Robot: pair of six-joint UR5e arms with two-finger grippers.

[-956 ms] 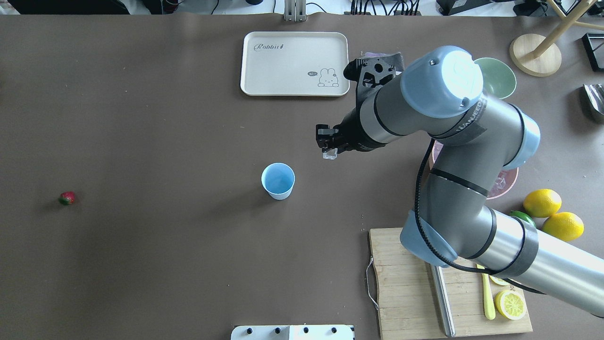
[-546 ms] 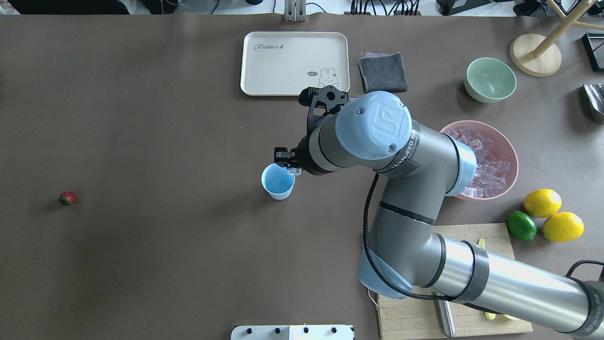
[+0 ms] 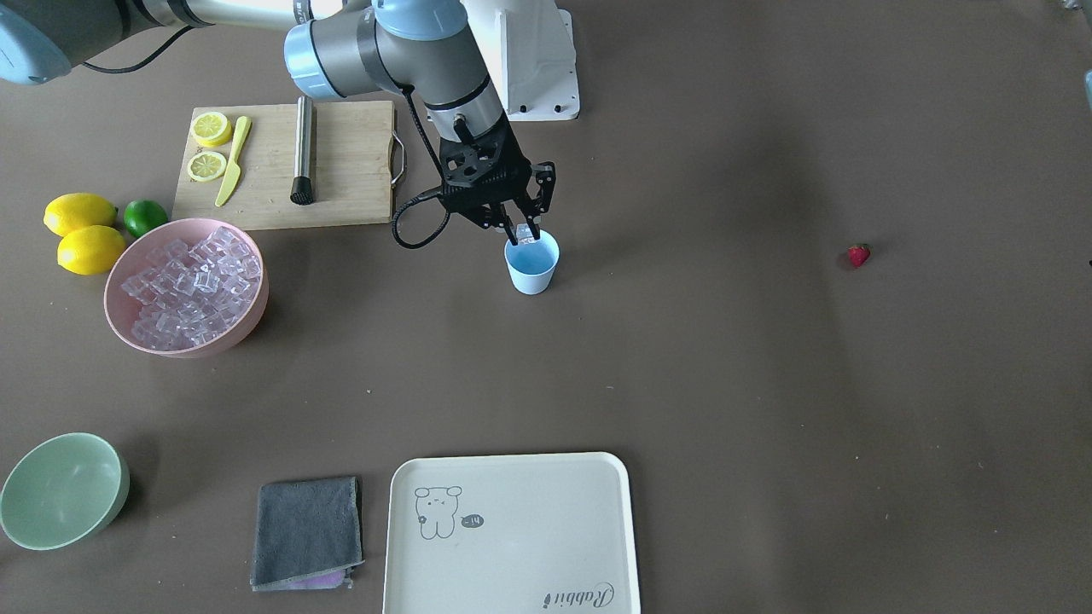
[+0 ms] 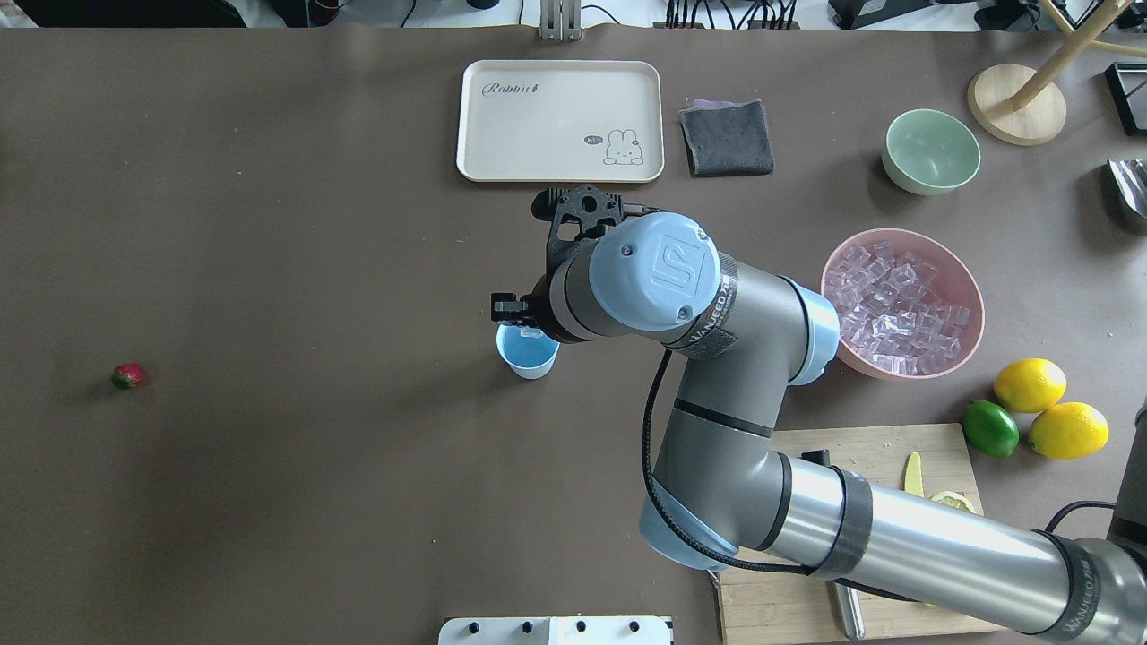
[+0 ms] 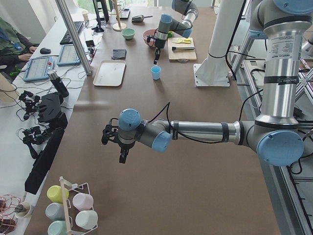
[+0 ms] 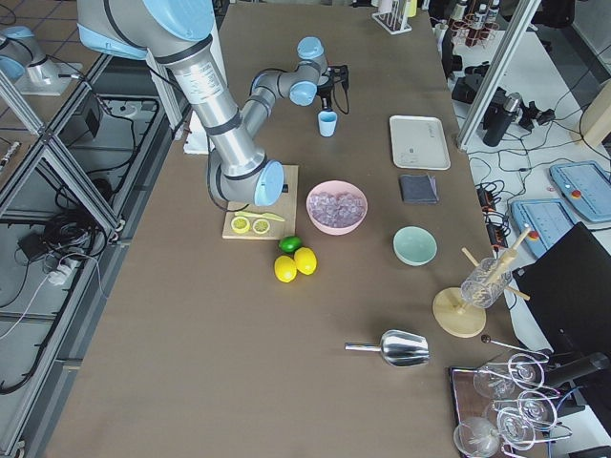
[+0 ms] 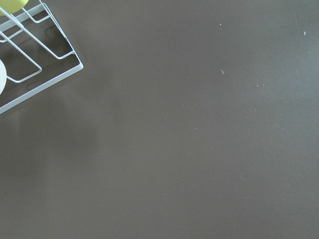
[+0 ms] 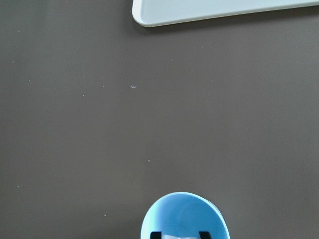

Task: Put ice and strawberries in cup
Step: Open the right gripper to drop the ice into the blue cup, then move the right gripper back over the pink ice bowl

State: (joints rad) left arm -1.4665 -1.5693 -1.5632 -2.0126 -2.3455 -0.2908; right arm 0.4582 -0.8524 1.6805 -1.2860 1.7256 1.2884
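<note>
The light-blue cup (image 4: 530,356) stands mid-table; it also shows in the front view (image 3: 531,266) and at the bottom of the right wrist view (image 8: 183,215). My right gripper (image 4: 527,326) is right above the cup's mouth, shut on one clear ice cube (image 3: 522,228). More ice (image 4: 896,305) fills the pink bowl (image 4: 975,300) at the right. The red strawberry (image 4: 127,375) lies alone far left. My left gripper (image 5: 122,156) shows only in the exterior left view, over bare table; I cannot tell whether it is open or shut.
A cream tray (image 4: 556,116), grey cloth (image 4: 726,136) and green bowl (image 4: 932,150) lie at the back. Lemons (image 4: 1030,385), a lime (image 4: 989,427) and a cutting board (image 3: 341,170) are near the right arm. A wire cup rack (image 7: 35,64) is near the left wrist.
My right arm has swung left from beside the pink bowl, carrying the ice cube, to right over the cup. The strawberry and cup have not moved.
</note>
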